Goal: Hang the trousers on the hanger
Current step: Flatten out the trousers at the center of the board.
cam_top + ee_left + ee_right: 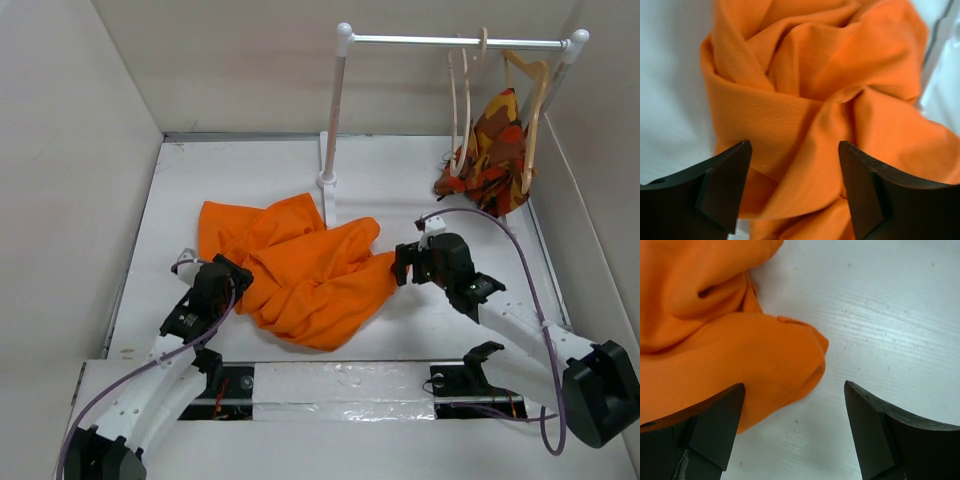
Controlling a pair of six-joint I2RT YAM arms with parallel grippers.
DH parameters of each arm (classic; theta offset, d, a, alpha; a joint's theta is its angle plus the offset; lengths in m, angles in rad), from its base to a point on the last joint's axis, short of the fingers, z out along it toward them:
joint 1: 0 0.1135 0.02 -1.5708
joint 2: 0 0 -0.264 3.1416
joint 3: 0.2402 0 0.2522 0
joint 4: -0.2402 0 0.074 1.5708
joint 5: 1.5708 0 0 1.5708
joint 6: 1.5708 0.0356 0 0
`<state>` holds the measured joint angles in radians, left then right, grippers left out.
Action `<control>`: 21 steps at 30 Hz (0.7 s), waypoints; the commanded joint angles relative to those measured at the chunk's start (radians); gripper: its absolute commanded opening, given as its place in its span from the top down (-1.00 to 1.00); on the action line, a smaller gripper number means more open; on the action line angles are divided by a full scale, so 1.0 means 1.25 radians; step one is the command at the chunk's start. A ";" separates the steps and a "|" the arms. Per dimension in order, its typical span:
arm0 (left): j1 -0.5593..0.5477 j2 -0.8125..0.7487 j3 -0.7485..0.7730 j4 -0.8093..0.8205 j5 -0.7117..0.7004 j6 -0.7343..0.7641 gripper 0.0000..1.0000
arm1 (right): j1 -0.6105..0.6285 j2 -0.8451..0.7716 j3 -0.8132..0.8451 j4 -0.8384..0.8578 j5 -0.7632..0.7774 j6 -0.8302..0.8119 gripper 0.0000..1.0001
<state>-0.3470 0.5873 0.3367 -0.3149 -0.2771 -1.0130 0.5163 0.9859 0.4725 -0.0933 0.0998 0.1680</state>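
Both grippers stood wide open: the left gripper [795, 150] over a bunched fold of the trousers [310, 275], the right gripper [795, 392] over a cloth corner. The trousers lay crumpled on the table [250, 170], well apart from the hanger [466, 95] on the rail [450, 41]. Each grasp should take one edge, not a bundle. The patterned garment [495, 150] crowded the hanger.

A white table [250, 170] with a faint grain is boxed in by plain pale walls, the left wall [60, 200], the back wall [250, 60] and the right wall [610, 150], under soft even light, and a white clothes rail [455, 41] with a metal bar stands towards its far right.
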 commanded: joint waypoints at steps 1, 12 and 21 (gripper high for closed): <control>-0.003 0.020 -0.051 0.049 -0.010 -0.031 -0.43 | -0.046 0.028 -0.012 0.173 -0.138 -0.026 -0.74; -0.003 0.124 -0.064 0.311 0.002 0.020 0.72 | -0.063 0.126 -0.011 0.321 -0.330 -0.024 0.54; 0.085 0.216 0.209 0.419 -0.007 0.051 1.00 | 0.017 -0.154 0.156 0.009 -0.200 -0.069 1.00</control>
<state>-0.2756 0.8627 0.4385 0.0128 -0.2691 -0.9581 0.4843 0.9157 0.5209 0.0326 -0.2249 0.1276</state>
